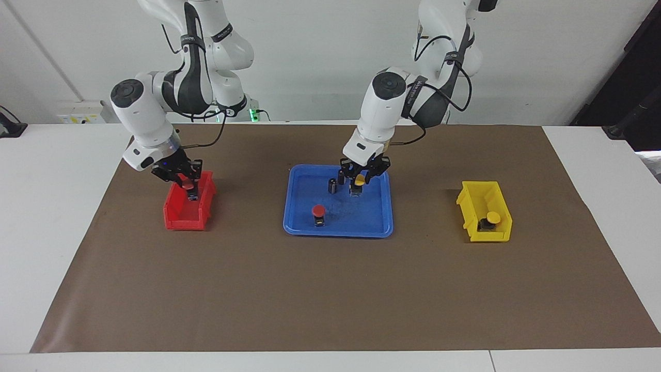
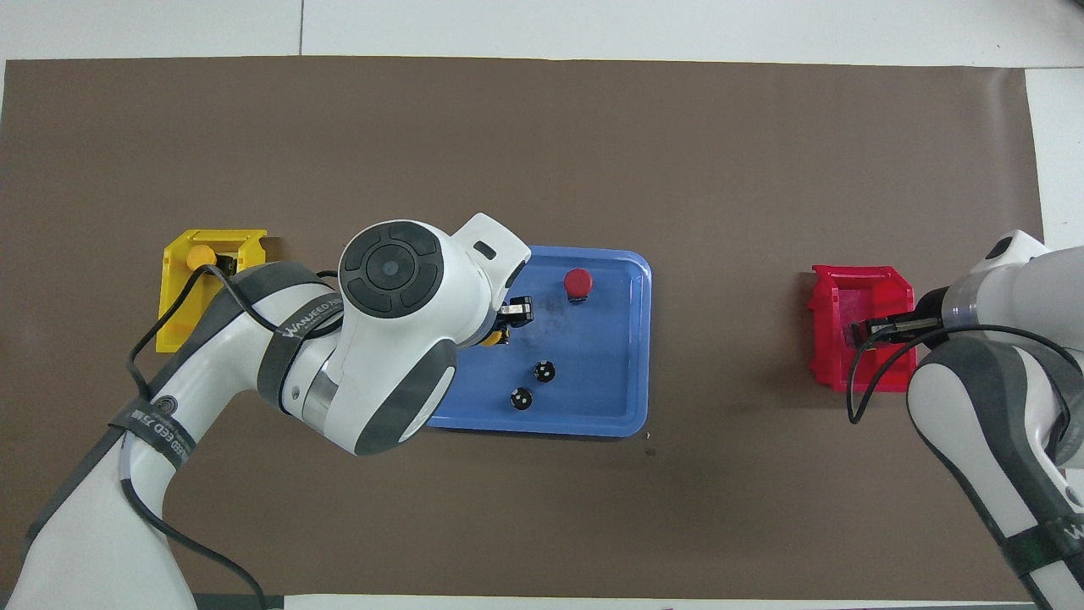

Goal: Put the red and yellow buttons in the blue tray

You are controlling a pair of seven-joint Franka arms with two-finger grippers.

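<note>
Tabletop — yellow button (image 1: pixel 359 180) in left tool (image 1: pixel 357 185)

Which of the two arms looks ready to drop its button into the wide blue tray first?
The left gripper: it holds a yellow mushroom-cap button directly over the shallow blue plastic tray. The right gripper holds a red mushroom-cap button over the small red bin.
</note>
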